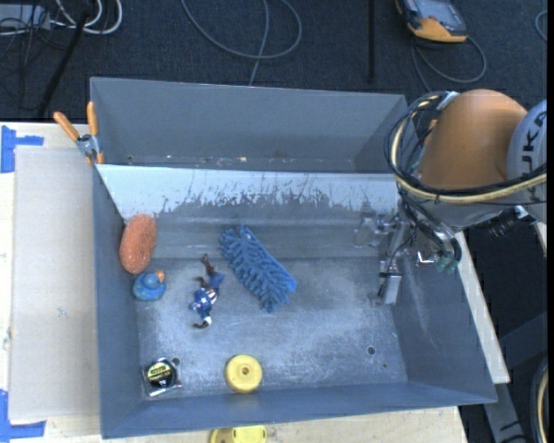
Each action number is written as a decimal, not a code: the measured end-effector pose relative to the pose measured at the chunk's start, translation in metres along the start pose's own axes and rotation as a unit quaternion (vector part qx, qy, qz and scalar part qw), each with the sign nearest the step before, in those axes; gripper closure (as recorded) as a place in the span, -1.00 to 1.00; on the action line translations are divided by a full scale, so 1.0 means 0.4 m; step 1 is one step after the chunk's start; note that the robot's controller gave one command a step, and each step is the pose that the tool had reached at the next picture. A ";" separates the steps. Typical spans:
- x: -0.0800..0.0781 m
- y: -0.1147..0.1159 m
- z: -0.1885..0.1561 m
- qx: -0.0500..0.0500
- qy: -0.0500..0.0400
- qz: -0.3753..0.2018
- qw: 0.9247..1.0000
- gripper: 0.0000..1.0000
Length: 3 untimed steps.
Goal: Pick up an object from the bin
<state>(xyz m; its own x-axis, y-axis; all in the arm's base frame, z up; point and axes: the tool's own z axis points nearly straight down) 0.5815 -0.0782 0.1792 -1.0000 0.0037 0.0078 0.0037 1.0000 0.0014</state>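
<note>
Loose items keep to the bin's (258, 118) left and middle: scrubber (138, 243) leaning vs. the left wall w/ a duck (149, 286) just below, blue figure (203, 298) and blue brush (257, 268) mid-floor, tape measure (162, 374) and yellow disc (244, 373) by the front wall. All but the scrubber and duck lie apart, so prob. any of the rest can be taken w/o crowding. Gripper (388, 284) hangs low at the right wall over bare floor w/ nothing seen in it; claw wide or narrow, can't tell. The nearest pick, the brush, lies well apart to its left.
</note>
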 end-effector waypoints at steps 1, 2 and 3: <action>-0.003 0.001 -0.012 0.001 -0.004 -0.001 1.000 -1.00; -0.039 0.107 0.156 0.000 -0.005 0.047 0.999 -1.00; -0.067 0.156 0.171 0.001 -0.002 -0.012 1.000 -1.00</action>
<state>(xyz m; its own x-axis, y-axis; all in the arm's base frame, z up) 0.6081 -0.0158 0.1105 -0.9998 -0.0206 0.0033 -0.0206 0.9998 0.0003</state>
